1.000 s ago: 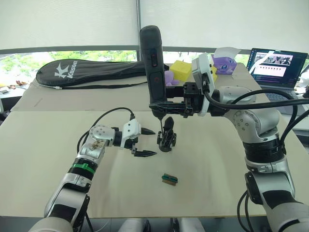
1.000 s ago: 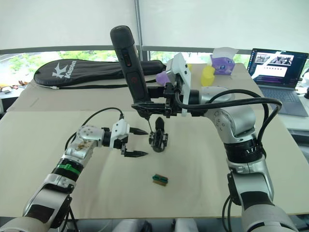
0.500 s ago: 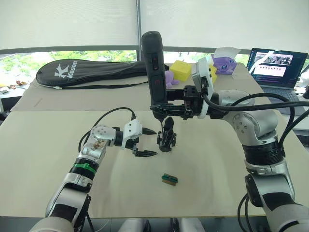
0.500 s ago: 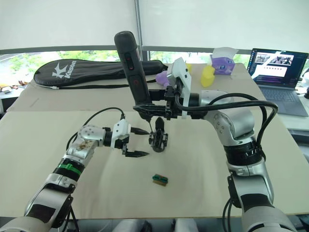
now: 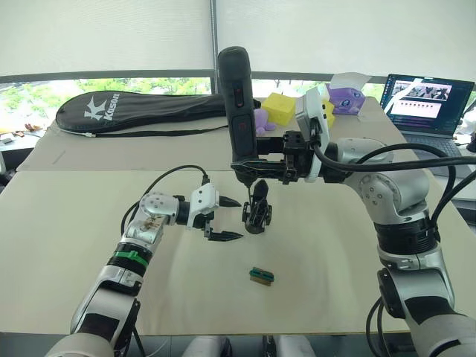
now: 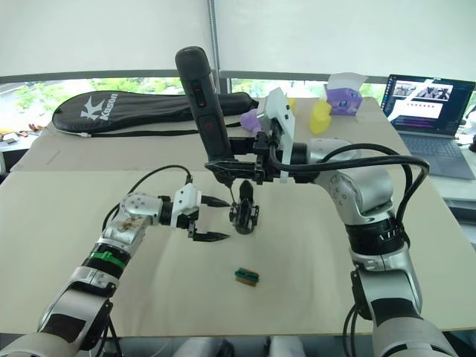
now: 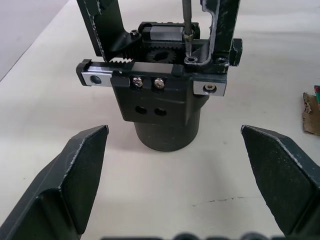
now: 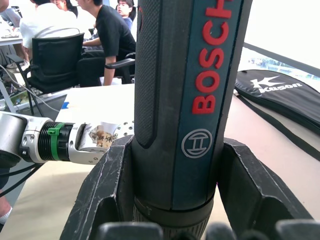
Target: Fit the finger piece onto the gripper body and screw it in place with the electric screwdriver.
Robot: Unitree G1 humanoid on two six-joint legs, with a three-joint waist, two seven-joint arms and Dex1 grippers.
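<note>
**Screwdriver bit seated on the gripper body; left gripper standing off, open**

I am holding the electric screwdriver (image 5: pixel 239 104) upright in the right gripper (image 5: pixel 286 165), whose two fingers are clamped around the lower barrel; the right wrist view is showing the fingers (image 8: pixel 107 192) pressed against both sides of the tool. I am keeping it vertical so the thin bit drops straight onto a screw head, and the left wrist view is showing the bit (image 7: pixel 186 27) meeting the top of the gripper body (image 7: pixel 165 105) at a screw hole.

The gripper body is standing on its round base on the table (image 5: pixel 74 238), directly under the tool's nose, at the centre of the work area. The two finger pieces are appearing to sit already on top of it, pointing up; I am judging this, as the joint is too small to read clearly from the head cameras.

I am parking the left gripper (image 5: pixel 223 219) just beside the body, jaws wide apart and touching nothing, likely ready to steady the base should it twist under torque.

Count: one screwdriver, one gripper body, two fitted finger pieces, one small green-brown block (image 5: pixel 261 275) lying apart on the table nearer me. On the body's front face, two bright screws (image 7: pixel 146 82) are sitting side by side, with a third fastener (image 7: pixel 210 88) at the bar's end.
</note>
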